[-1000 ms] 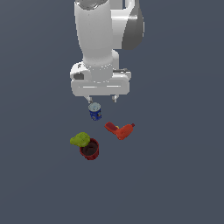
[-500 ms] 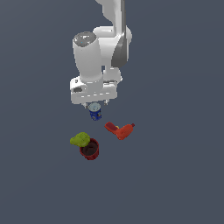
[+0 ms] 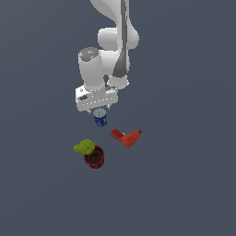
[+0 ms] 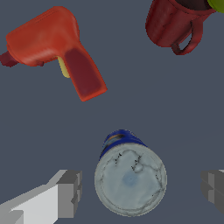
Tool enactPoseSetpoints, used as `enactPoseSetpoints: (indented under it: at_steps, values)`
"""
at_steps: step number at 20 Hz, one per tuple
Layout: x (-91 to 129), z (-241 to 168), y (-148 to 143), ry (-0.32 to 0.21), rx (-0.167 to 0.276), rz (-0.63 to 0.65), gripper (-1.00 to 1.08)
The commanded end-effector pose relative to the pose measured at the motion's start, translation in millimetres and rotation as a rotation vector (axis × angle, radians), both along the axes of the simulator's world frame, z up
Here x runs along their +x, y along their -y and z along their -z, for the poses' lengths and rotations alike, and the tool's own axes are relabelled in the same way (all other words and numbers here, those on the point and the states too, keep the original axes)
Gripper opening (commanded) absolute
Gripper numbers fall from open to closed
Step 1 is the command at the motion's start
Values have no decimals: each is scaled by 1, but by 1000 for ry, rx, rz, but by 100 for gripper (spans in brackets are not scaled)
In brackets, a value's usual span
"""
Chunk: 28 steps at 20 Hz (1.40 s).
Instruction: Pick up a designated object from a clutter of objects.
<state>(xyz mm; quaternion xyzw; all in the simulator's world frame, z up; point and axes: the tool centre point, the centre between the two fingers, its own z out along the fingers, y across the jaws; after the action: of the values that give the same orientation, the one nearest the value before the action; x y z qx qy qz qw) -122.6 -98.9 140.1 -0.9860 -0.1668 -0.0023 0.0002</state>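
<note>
1. The gripper (image 4: 135,192) was spread wide, holding nothing. One finger (image 4: 68,192) sat on each side of the blue can (image 4: 130,177) with clear gaps, so no contact was visible.
2. The can stood upright on the floor (image 3: 184,184), silvery top facing the wrist camera. That put the fingers in line with the round side walls, which looks like the reason for the straight-down approach.
3. In the exterior view the can (image 3: 100,117) was directly under the hand (image 3: 97,97), nearly touching it; the fingertips were hard to make out there.
4. The can stood apart from the rest of the clutter. The red-orange drill (image 3: 126,137) was nearby on the exterior view's right, and the dark red mug (image 3: 94,157) and yellow-green fruit (image 3: 84,147) were further off, touching each other.
5. In the wrist view the drill (image 4: 57,46) and mug (image 4: 173,24) lay well outside the finger line, so closing looked unobstructed.
6. Judgement: pre-grasp alignment done. Likely needs a little more descent before closing, since the can's top was close to finger level.
</note>
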Motion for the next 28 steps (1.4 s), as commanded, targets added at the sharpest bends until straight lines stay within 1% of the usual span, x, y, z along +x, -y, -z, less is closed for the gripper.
enactPoseSetpoints:
  at_steps: [1,6,14,23,28]
  values:
    - [-9,8,2,-2,-1,-22,100]
    - [-19,15,5,-4,-1,-42,100]
    - [-19,20,5,-5,-2,-41,100]
    - [-20,53,5,-5,-3,-42,100]
    - [-20,65,5,-5,-2,-44,100]
